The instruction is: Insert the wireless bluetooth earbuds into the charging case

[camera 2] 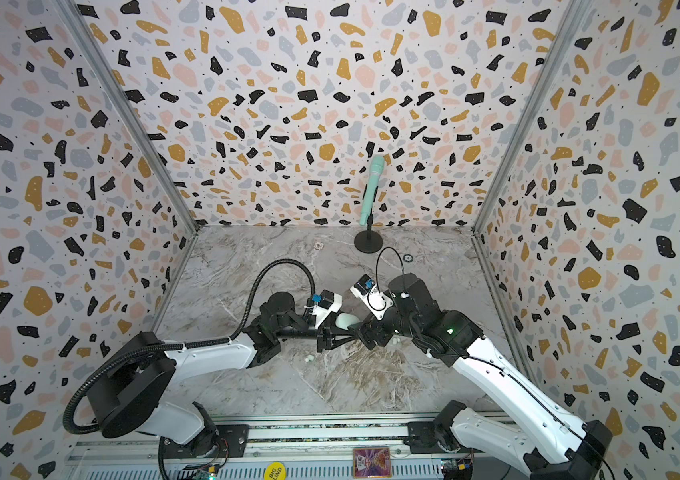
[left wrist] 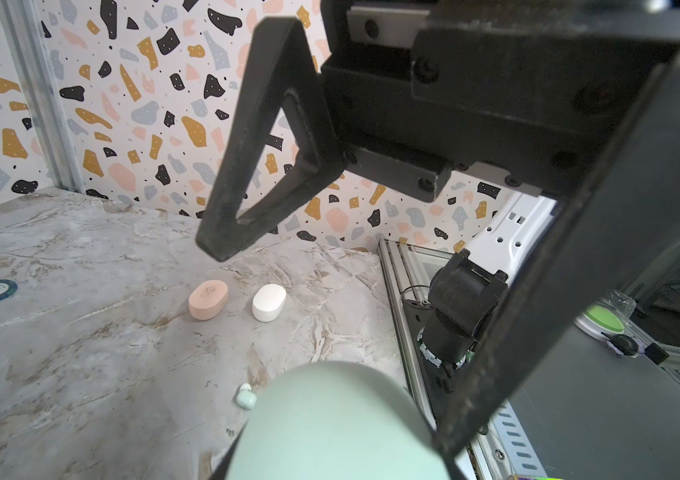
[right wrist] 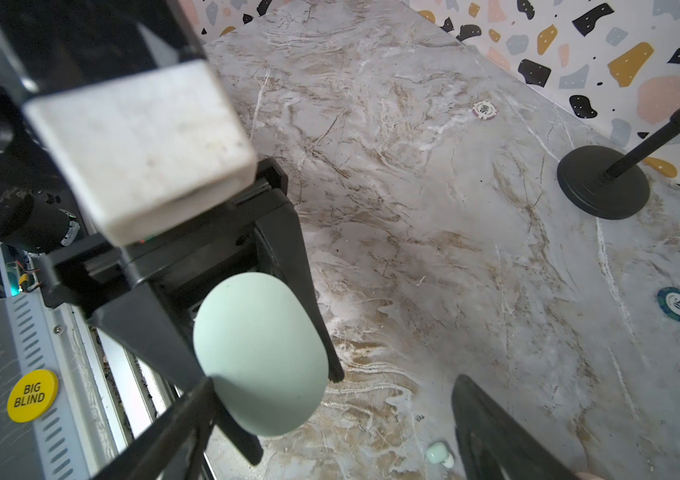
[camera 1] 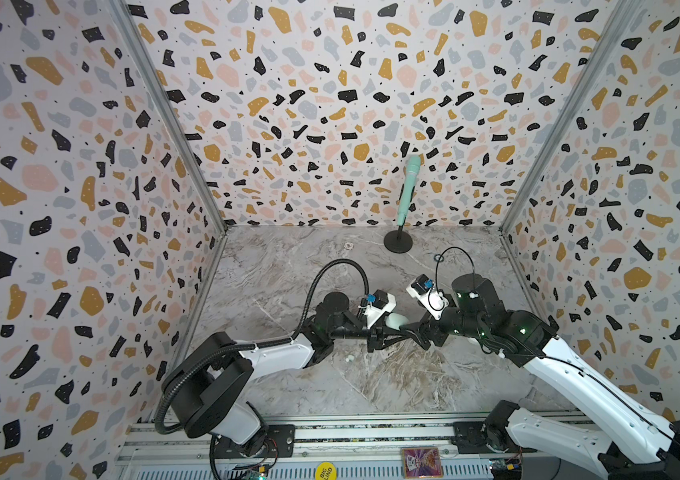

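A mint charging case (right wrist: 261,353) hangs closed above the marble table (right wrist: 413,208), and my left gripper (left wrist: 336,465) is shut on it, a black finger on each side. The case also shows in both top views (camera 1: 397,321) (camera 2: 346,321), between the two wrists. My right gripper (right wrist: 336,386) faces it and is open wide. One of its fingers (right wrist: 180,419) lies close by the case's free end, and the other (right wrist: 496,436) stands well apart. A mint earbud (right wrist: 438,453) (left wrist: 246,397) lies on the table below. Another small mint earbud lies near the left forearm.
A pink case (left wrist: 208,300) and a white case (left wrist: 269,302) lie closed side by side on the table. A mint microphone (camera 1: 406,189) on a black round stand (right wrist: 603,181) is at the back. Poker chips (right wrist: 676,304) (right wrist: 484,110) lie on the marble. The metal rail (right wrist: 39,332) runs along the front edge.
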You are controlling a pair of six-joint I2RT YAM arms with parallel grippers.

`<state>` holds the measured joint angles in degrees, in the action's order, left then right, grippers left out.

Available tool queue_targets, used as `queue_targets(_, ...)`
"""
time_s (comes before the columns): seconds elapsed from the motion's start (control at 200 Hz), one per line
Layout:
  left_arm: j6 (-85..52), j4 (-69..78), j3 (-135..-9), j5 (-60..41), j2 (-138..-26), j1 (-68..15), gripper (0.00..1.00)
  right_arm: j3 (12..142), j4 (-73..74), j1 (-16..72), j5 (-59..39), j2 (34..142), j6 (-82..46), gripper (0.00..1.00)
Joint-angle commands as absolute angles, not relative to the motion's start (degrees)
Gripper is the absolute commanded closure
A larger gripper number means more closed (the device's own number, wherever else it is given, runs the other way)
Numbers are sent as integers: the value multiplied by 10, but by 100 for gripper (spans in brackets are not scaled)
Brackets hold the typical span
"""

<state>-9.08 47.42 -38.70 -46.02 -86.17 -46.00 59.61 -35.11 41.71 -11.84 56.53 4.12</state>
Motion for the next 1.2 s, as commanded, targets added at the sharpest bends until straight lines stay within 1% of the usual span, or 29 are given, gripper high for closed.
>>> queue_targets(0.0, -88, 500, -386, -473, -848, -463, 65, 592, -345, 423, -95, 571, 54, 11)
queue_targets(0.23, -85, 496, -386, -476, -846, -463, 65, 604, -342, 424, -32, 584, 37, 12)
queue_targets(0.431, -82, 492, -387, -480, -845, -464, 66, 627, -343, 416, -7, 598, 27, 12)
queue_targets(0.671, -79, 492, -385, -480, -843, -464, 67, 635, -344, 382, -24, 600, 19, 12)
queue_targets(0.971, -80, 493, -387, -482, -844, -464, 68, 641, -345, 378, -34, 606, 11, 12)
queue_targets(1.071, -79, 493, -387, -480, -849, -464, 68, 648, -351, 373, -47, 604, 7, 9)
queue_targets(1.196, -87, 507, -382, -473, -860, -461, 68, 657, -367, 357, -81, 602, 0, 2)
